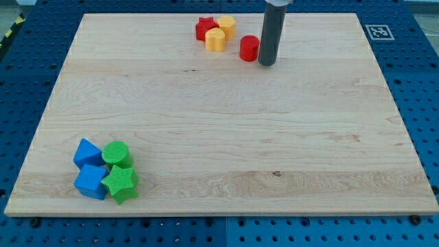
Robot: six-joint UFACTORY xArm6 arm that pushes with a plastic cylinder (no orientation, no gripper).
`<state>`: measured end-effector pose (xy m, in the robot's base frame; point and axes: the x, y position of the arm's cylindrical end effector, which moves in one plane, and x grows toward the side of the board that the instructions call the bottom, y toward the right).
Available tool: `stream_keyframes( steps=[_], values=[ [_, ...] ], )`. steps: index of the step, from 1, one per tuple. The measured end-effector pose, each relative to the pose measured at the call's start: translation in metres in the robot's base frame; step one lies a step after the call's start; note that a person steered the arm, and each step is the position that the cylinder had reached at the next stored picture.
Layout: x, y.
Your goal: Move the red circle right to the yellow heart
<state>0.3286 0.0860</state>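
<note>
Camera view, nearest first: a tight cluster is sitting at the board's seven o'clock corner. It holds two blue blocks (89, 168), angular, exact shape unclear, plus a green circle (116, 152) and a green star (121, 184), all touching or nearly so. None of them are concerning us.

We are working at the far edge, around twelve o'clock on the wooden board (226, 137). The red circle (250, 49) is lying there, flat face up. My tip (267, 64) is standing just beside it, at the circle's three o'clock, touching or nearly touching; we cannot tell which. There are no jaws on this rig, only the bare rod, so nothing is spreading or pinching.

The yellow heart (215, 40) is sitting near the circle, at its nine-to-ten o'clock, a small gap between them. Behind the heart, a red star (205, 28) and a second yellow block (227, 26), shape unclear, are crowding together.

Handling, as we are judging it: the circle looks like a small rigid plastic puck, light and sliding easily on smooth wood. No taking hold is possible; we are pushing only. Contact belongs on its curved side wall, on a line through its centre. Off-centre, a round piece is likely to be rolling off the rod sideways. A hard shove is risking knocking the heart into its neighbours.
</note>
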Motion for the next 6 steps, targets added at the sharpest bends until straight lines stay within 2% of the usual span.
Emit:
stream_keyframes(
  steps=[3,4,5,6],
  values=[
    [-0.033,-0.032],
    [-0.021,-0.026],
    [0.008,-0.026],
    [0.018,-0.046]
  ],
)
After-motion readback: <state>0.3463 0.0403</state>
